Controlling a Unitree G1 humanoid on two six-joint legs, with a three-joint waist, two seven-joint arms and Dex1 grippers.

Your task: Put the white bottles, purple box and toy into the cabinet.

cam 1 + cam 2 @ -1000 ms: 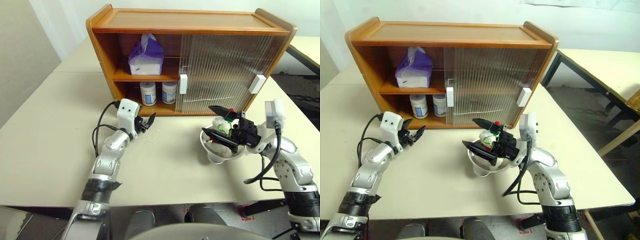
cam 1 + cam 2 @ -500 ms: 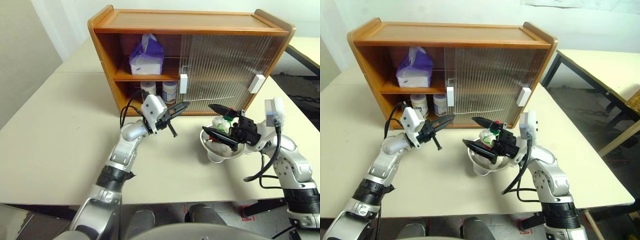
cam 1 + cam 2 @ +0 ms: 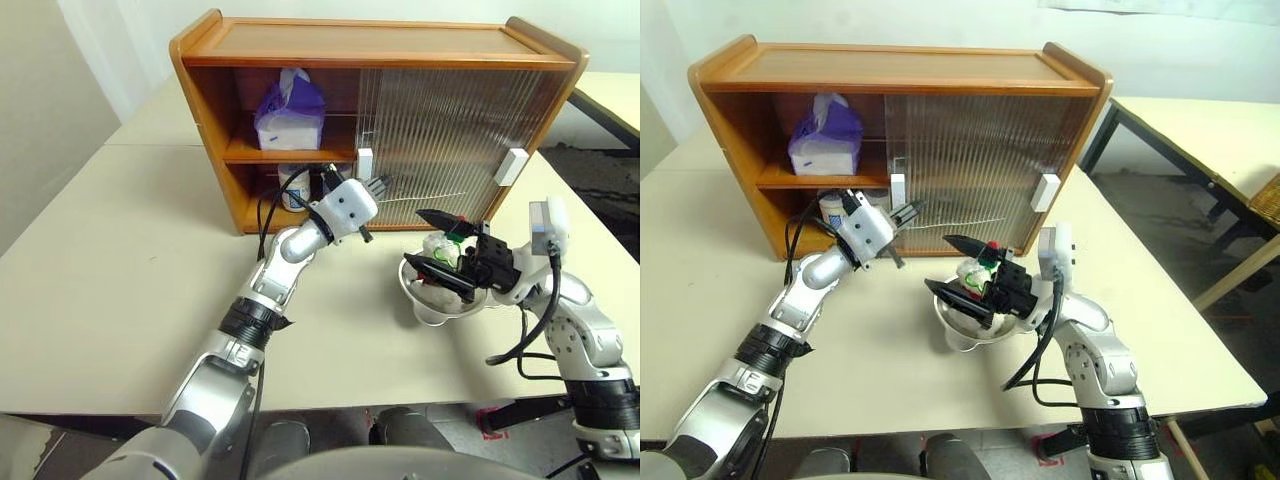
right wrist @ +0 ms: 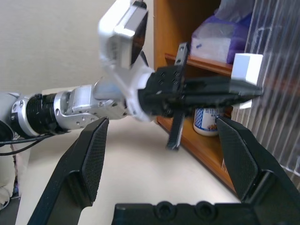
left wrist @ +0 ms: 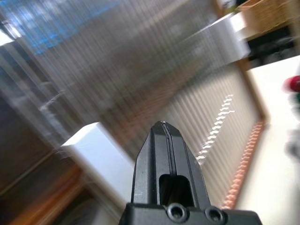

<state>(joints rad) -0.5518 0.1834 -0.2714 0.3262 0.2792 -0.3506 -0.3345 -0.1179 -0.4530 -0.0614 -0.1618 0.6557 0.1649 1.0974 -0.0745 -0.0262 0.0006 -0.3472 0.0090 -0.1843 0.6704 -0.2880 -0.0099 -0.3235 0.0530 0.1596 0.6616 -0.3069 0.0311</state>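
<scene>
Ribbed translucent plastic is what the left claw (image 3: 375,184) is up against right now: fingers pressed flat together, holding nothing, tip right by the white handle (image 3: 365,162) of the cabinet (image 3: 380,45)'s left door. Looks to me like the step is reaching past that door's edge into the open lower shelf, towards the white bottles.

Where stuff is: purple box (image 3: 291,112) sits on the upper shelf, the white bottles (image 3: 834,208) are on the lower shelf, mostly behind the left arm. The toy (image 3: 441,248) lies in the metal bowl (image 3: 432,303) on the desk (image 3: 110,260), just right of centre. The right claw (image 3: 446,246) hangs over the bowl, spread wide above the toy and not pinching it yet.

How I'd do it: take the closed tip past the handle's edge, not against the ribbed panel, since the ribs would probably let it skate. Go in level over the lower shelf and keep the wrist from dipping. Keep the right claw parked meanwhile.
</scene>
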